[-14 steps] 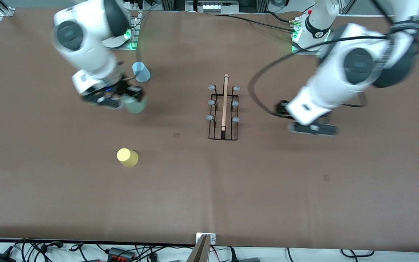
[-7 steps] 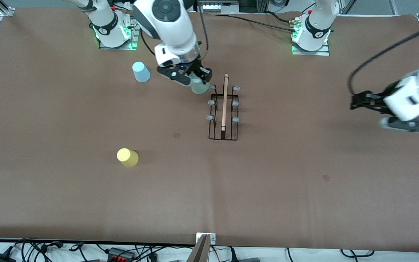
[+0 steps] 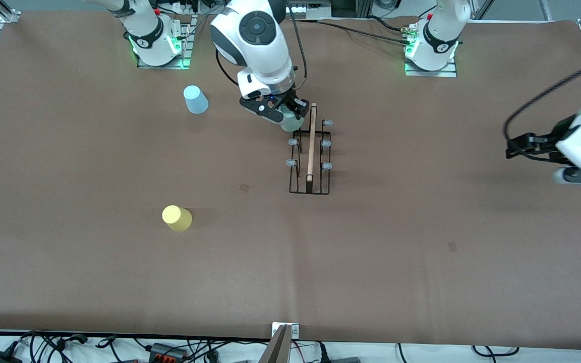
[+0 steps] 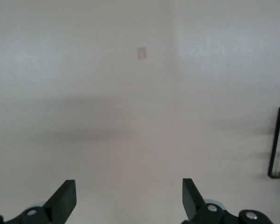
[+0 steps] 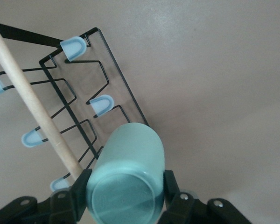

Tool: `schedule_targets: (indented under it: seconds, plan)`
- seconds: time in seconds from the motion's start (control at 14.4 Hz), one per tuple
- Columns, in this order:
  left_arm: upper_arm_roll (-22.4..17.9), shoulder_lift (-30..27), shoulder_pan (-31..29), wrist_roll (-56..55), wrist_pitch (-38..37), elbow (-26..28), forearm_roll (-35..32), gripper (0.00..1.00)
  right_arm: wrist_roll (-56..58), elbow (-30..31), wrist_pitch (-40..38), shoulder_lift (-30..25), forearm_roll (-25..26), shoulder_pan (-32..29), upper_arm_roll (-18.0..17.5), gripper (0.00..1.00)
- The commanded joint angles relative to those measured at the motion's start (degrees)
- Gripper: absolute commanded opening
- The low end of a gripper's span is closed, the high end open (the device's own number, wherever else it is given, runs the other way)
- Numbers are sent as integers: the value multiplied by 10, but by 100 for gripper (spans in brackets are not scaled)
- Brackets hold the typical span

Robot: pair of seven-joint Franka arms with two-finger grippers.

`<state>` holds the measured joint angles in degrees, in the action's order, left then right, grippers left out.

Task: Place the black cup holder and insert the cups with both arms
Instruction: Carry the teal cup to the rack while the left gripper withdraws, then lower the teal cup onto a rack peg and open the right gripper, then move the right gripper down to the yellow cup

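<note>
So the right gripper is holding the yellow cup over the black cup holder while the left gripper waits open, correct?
Not quite: the right gripper holds the pale green cup, as the right wrist view shows. The yellow cup stands on the table. The rest is right: black cup holder below, left gripper open.

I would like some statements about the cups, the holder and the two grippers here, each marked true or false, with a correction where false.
1. The right gripper is shut on the pale green cup. True.
2. The green cup hangs over the black cup holder, at its end farthest from the front camera. True.
3. The yellow cup is already on a peg. False: it stands on the table, nearer the front camera than the holder.
4. The left gripper holds the light blue cup. False: it is open and empty; the blue cup stands on the table.
</note>
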<state>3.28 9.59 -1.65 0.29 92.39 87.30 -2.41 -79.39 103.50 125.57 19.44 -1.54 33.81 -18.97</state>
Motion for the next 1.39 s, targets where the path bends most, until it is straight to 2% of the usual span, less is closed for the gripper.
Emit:
schedule_targets:
  seconds: [0.0,0.07,0.14,0.21,0.35,0.56,0.77,1.04,1.25,1.32]
  plan:
    - [-44,-118,42,8,118,156,-4,100,-16,13,25,15,24,4,-2,16]
    - [-45,-120,43,6,113,158,-3,100,-16,22,39,16,25,6,-2,17]
    - [-41,-119,39,7,98,150,-2,100,-17,24,49,22,25,7,-2,25]
    - [-40,-117,40,7,79,136,2,100,-23,23,52,24,25,7,-2,42]
    - [-26,-116,44,2,40,118,3,100,-27,22,58,25,24,7,-2,100]
    - [-16,-114,44,2,38,110,3,100,-12,18,54,14,25,-1,0,100]
    - [-17,-114,41,3,36,111,4,100,56,20,22,-28,26,-51,2,100]
    - [-21,-110,35,4,37,111,25,100,321,29,-66,-77,39,-200,2,100]
    - [-23,-110,36,7,36,111,25,100,533,33,-61,-71,51,-311,21,100]
    - [-22,-110,36,7,36,111,25,100,589,32,-51,-59,51,-326,35,100]
